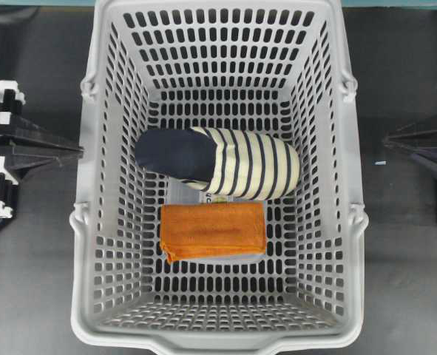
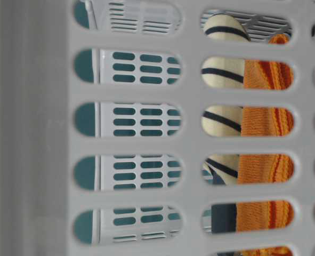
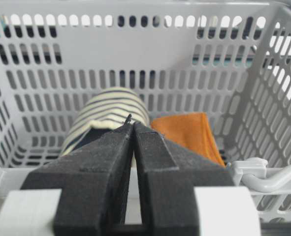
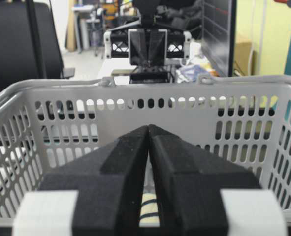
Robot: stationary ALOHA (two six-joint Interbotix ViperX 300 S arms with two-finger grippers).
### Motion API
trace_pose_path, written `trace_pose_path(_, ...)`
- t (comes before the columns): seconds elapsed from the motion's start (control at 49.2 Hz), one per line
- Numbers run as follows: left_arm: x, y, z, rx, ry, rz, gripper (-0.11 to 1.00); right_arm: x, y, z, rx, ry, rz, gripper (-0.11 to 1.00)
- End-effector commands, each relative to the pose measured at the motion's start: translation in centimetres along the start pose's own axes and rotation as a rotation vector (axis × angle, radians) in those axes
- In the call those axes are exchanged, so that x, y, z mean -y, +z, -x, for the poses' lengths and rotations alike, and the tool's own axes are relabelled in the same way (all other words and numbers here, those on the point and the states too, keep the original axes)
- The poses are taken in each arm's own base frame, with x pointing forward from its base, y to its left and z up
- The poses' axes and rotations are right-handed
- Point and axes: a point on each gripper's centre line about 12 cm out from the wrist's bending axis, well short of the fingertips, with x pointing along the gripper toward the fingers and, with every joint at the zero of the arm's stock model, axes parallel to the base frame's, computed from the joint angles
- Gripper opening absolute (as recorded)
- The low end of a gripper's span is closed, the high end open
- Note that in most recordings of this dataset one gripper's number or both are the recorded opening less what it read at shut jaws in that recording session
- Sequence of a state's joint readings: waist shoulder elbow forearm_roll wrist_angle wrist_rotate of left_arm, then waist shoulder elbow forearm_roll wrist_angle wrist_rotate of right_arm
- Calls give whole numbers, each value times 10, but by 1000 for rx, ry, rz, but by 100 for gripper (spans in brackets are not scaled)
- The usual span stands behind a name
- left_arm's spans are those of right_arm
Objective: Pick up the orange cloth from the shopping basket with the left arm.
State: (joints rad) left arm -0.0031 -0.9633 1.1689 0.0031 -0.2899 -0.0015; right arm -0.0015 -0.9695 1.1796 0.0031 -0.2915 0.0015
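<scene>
Dark matte tabletop [image 1: 33, 296], bare apart from one large light-grey shopping basket [image 1: 218, 342] set between two parked arms.

Left gripper [image 3: 131, 129]: black foam-faced fingers pressed together at the tips, nothing between them; it sits outside the basket's near wall, above the rim. Right gripper [image 4: 148, 132]: fingers likewise pressed together and empty, outside the opposite wall, facing across the basket.

Orange cloth [image 1: 213, 230]: folded rectangle lying flat on the slotted basket floor. From the left gripper it lies ahead, below, and a little to the right of the fingertips, well apart from them. A pale flat sheet shows under its edges; what that is cannot be told.

Striped fabric item [image 1: 225, 164]: navy at one end, cream with navy stripes at the other, rounded and bulky. It lies straight ahead of the left gripper, touching or just overlapping the cloth's near-left edge.

Hazards, as judged:
- Fingers must spread before descent; pressed together they would only push the cloth.
- Descent straight ahead would land on the striped item, not the cloth.
- Basket rim and wall stand between gripper and cloth; a low approach would strike them.
- Fingertips could catch the floor slots, or pinch the sheet beneath.
</scene>
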Motion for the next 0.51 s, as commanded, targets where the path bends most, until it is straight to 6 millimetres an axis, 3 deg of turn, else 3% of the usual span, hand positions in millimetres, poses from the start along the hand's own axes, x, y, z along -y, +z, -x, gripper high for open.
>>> trace_pose_path(0.0, 1, 33, -1, 61, -9, -2, 6, -2, 3, -3, 5, 9, -11, 0)
trace_pose_path(0.081, 0, 48, -4, 32, -4, 26, 0, -2, 1, -3, 0, 6, -37, 0)
trace_pose_path(0.224, 1, 68, -11, -80, -3, 51, 0, -2, 1, -3, -2, 6, -77, -1)
trace_pose_path(0.488, 13, 93, -46, -338, -38, 42, 0, -8, -12, -3, -137, 27, -135, -1)
